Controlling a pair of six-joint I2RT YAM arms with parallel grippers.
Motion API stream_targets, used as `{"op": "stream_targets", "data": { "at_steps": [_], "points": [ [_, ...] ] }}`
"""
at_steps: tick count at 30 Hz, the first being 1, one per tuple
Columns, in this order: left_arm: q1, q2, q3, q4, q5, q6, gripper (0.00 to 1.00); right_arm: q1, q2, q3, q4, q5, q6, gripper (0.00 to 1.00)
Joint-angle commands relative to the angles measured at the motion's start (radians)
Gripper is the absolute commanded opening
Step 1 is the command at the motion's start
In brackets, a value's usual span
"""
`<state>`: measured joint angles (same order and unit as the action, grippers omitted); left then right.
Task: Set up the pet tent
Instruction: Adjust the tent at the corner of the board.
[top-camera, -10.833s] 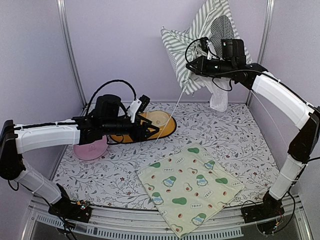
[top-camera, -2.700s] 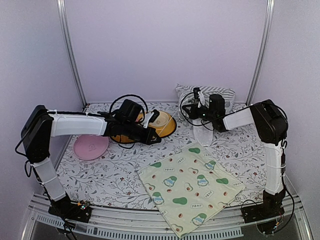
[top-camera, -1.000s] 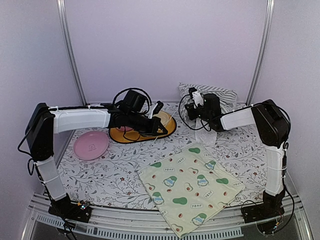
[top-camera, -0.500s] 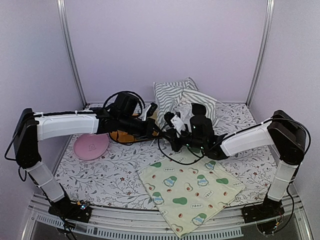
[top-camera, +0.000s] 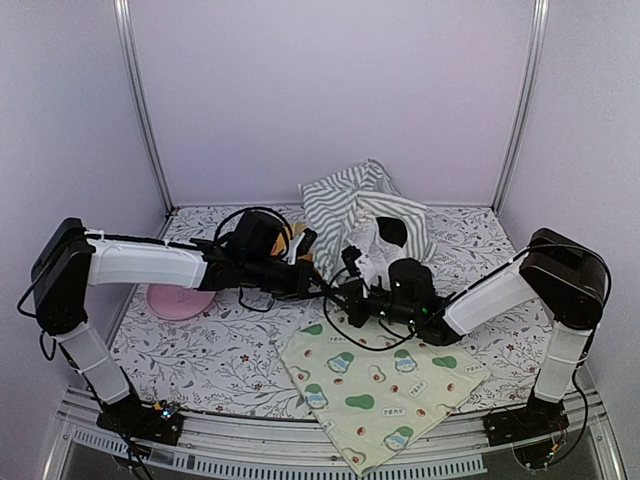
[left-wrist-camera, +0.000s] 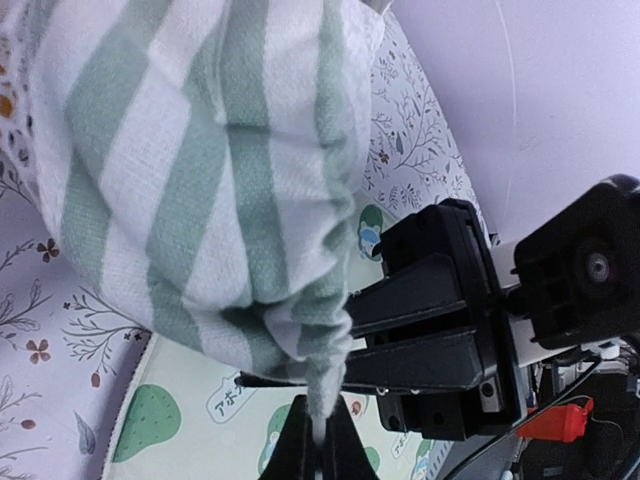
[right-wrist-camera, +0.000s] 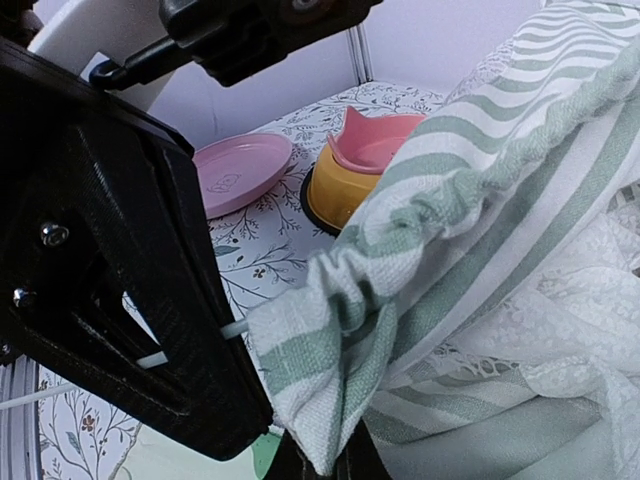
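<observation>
On the floral surface (top-camera: 200, 350), the pet tent (top-camera: 365, 205) lay collapsed in a striped heap at twelve o'clock of the avocado-print mat (top-camera: 380, 375). At the heap's six o'clock edge, one gathered hem corner was pinched by the right gripper and the thin white pole leaving it by the left gripper (left-wrist-camera: 318, 440). The spreading step was judged to be in hand. Next, the corner would need to be drawn along the thin white pole (right-wrist-camera: 235, 328).

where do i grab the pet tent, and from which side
Probably the gathered hem corner of the pet tent, where the white pole pokes out, coming low from the front: that bunched sleeve is narrow enough to pinch, unlike the loose panels.
</observation>
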<state>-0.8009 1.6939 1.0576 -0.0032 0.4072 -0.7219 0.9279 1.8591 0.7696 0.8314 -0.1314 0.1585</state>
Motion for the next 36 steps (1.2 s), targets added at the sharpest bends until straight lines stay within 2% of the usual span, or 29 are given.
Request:
{"op": "stream_targets", "data": {
  "at_steps": [1,8,14,21,25,28,31,36],
  "points": [
    [0.011,0.024,-0.007,0.172,-0.108,-0.019,0.00,0.044,-0.028,-0.048,-0.078,-0.100,0.071,0.00],
    [-0.006,0.050,-0.026,0.314,-0.181,-0.023,0.00,-0.066,-0.088,-0.006,-0.110,-0.187,0.082,0.08],
    [-0.020,0.134,0.073,0.349,-0.223,-0.021,0.00,-0.177,-0.126,0.045,-0.165,-0.312,0.084,0.17],
    [-0.042,0.209,0.188,0.311,-0.297,-0.010,0.00,-0.258,-0.177,0.084,-0.244,-0.416,0.073,0.41],
    [-0.044,0.240,0.225,0.312,-0.307,-0.025,0.00,-0.276,-0.236,0.091,-0.301,-0.420,0.074,0.60],
    [-0.046,0.252,0.247,0.312,-0.308,-0.031,0.00,-0.301,-0.299,0.068,-0.330,-0.416,0.098,0.69],
    [-0.047,0.260,0.268,0.308,-0.308,-0.030,0.00,-0.320,-0.359,0.025,-0.339,-0.442,0.148,0.73],
    [-0.051,0.263,0.302,0.300,-0.298,-0.028,0.00,-0.308,-0.385,-0.070,-0.285,-0.499,0.268,0.72]
  ]
}}
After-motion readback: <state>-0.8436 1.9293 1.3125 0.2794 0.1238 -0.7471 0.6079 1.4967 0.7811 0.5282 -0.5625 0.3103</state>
